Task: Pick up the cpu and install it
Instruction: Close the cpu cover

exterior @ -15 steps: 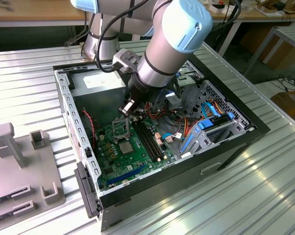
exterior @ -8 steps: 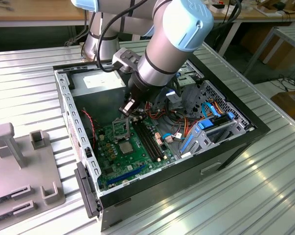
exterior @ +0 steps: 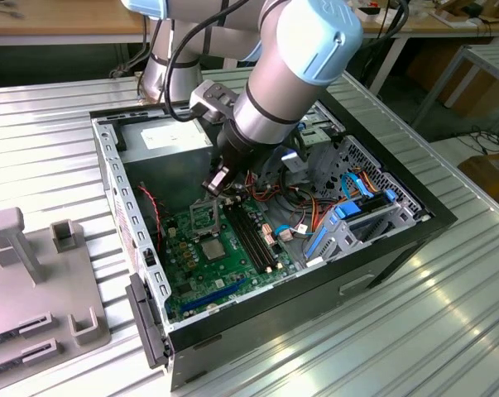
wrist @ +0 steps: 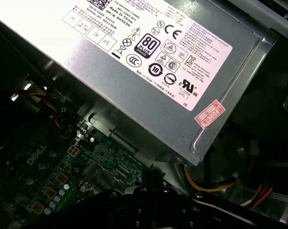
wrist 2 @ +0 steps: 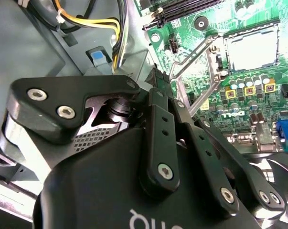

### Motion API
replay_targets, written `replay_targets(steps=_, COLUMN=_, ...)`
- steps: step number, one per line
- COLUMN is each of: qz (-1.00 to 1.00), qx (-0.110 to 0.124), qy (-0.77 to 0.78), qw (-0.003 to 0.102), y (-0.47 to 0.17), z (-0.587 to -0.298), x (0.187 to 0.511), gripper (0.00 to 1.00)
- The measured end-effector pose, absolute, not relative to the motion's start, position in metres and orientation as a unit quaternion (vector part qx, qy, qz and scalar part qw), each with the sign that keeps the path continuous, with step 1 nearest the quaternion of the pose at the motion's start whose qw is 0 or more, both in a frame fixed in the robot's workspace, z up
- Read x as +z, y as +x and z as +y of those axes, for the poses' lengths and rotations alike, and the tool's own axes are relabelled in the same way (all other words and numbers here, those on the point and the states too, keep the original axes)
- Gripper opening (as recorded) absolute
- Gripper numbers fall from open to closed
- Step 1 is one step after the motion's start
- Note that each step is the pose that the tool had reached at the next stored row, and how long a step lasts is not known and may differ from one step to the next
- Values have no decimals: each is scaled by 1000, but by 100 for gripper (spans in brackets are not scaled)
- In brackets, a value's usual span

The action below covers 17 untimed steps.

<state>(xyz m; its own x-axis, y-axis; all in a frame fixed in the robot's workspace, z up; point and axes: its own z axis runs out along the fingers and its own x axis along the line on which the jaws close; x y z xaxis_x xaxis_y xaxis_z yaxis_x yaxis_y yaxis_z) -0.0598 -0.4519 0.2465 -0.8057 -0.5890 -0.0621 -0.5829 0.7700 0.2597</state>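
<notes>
My arm reached down into an open desktop computer case (exterior: 381, 248) that lay on its side on a ribbed metal tabletop (exterior: 448, 331). My gripper (exterior: 218, 184) hung low inside the case, just above the green motherboard (exterior: 224, 265) and beside the black square-framed socket (exterior: 203, 217). The gripper was closed and held nothing. In the second wrist view, the gripper's black linkage (wrist 2: 182, 157) crowded the foreground, and beyond it the socket (wrist 2: 251, 47) sat with its metal retention lever (wrist 2: 191, 55) raised at a slant. I could make out the cpu as a silver square in the socket. In the first wrist view, the silver power supply (wrist: 134, 81) with its label sat close above the motherboard's edge.
</notes>
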Motion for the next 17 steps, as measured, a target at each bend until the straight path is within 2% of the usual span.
replay_targets(steps=17, qz=-932, qx=-134, qy=336, qw=15, y=-57, z=-453, x=249, gripper=11)
